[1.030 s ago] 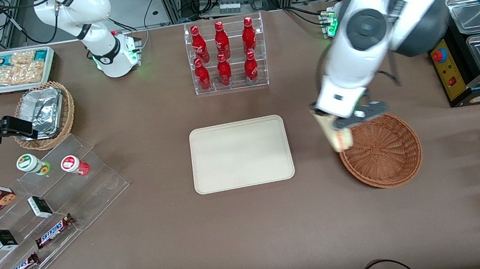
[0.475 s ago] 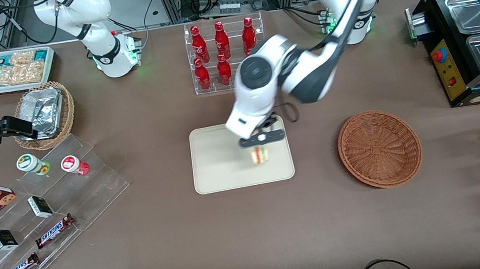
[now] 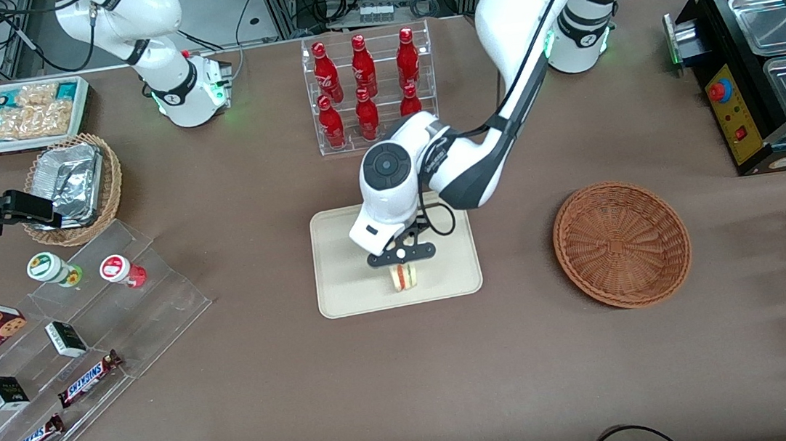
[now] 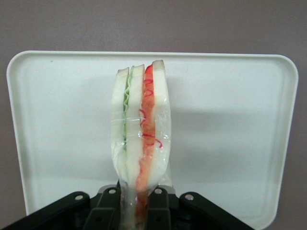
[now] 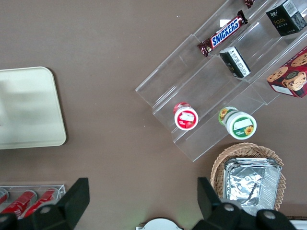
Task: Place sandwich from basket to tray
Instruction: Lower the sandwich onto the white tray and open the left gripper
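gripper (image 3: 402, 266) sits low over the tray (image 3: 348, 283) at frame centre, jaws clamped on the sandwich (image 3: 403, 277), which hangs upright just above the tray. best lower until it touches, then release so it doesn't topple. basket (image 3: 622, 244) at right is empty. 1 sandwich, 1 tray, 1 basket.

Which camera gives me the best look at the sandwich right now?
The left wrist view: the sandwich fills it, bread and red and green filling plain, pinched at one end by the gripper above the tray. The front view shows it only as a small wedge under the gripper. The right wrist view misses it.
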Available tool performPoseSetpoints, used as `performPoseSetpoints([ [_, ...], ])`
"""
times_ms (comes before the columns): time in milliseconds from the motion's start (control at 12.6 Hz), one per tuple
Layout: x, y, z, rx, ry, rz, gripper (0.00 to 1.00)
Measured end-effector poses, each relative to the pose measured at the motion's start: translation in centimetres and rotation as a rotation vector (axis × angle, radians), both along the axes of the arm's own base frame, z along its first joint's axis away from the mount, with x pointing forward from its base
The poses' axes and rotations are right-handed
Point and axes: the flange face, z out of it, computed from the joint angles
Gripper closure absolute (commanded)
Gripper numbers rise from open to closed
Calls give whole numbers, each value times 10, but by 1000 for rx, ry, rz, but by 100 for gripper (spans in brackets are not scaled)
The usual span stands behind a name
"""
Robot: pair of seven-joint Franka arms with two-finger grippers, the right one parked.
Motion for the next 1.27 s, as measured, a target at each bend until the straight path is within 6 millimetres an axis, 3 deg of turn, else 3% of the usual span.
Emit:
performPoseSetpoints([
  [238,-5,-9,-30,37,0,-32,100],
  [317,-9,-12,-38,45,6,-42,93],
  [396,-15,-16,-44,51,11,-52,23],
  [475,-18,-19,-48,56,13,-60,0],
  [792,-18,-20,-45,75,9,-71,0],
  [950,-12,-18,-26,78,3,-63,0],
  [1109,0,-10,23,63,-29,-38,0],
  [1267,18,24,98,53,-35,22,0],
])
